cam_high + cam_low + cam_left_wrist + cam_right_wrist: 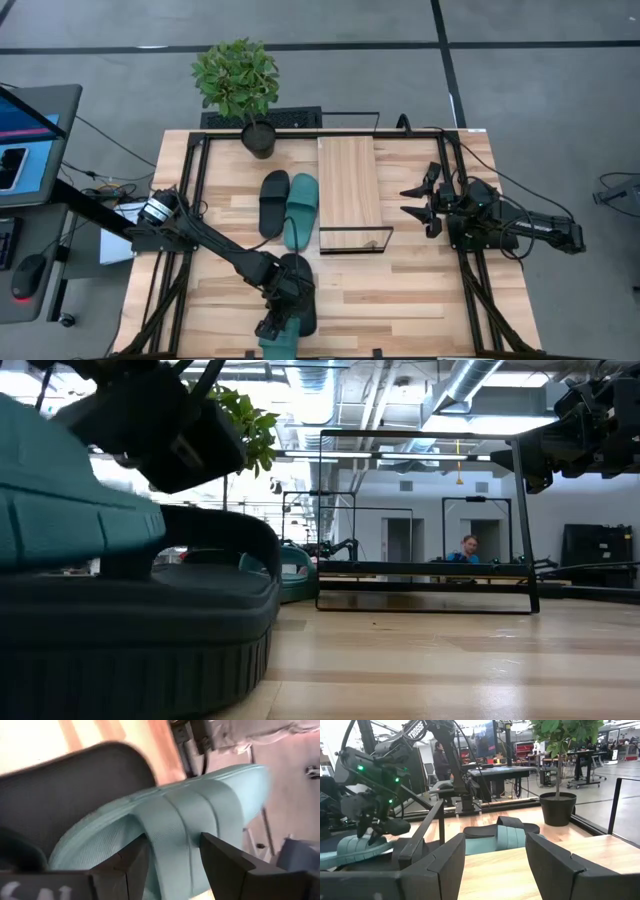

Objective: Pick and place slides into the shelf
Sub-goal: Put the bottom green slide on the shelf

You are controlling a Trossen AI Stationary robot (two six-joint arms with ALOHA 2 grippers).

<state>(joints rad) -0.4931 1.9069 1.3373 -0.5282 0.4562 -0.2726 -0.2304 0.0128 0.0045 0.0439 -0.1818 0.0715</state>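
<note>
The left gripper (172,857) has its fingers spread astride the strap of a teal slide (170,825) at the bench's near edge. The shelf (350,185) lies toward the far edge. The right gripper (425,200) waits spread.

Shelf (350,180): black wire frame with a light wood board, well apart from the left hand (275,327), nearer the right hand (418,200). One black slide (273,203) and one teal slide (300,210) lie side by side just beside the shelf. A second teal slide (180,820) sits tilted at the left hand, strap between its fingers, over a second black slide (140,640).
</note>
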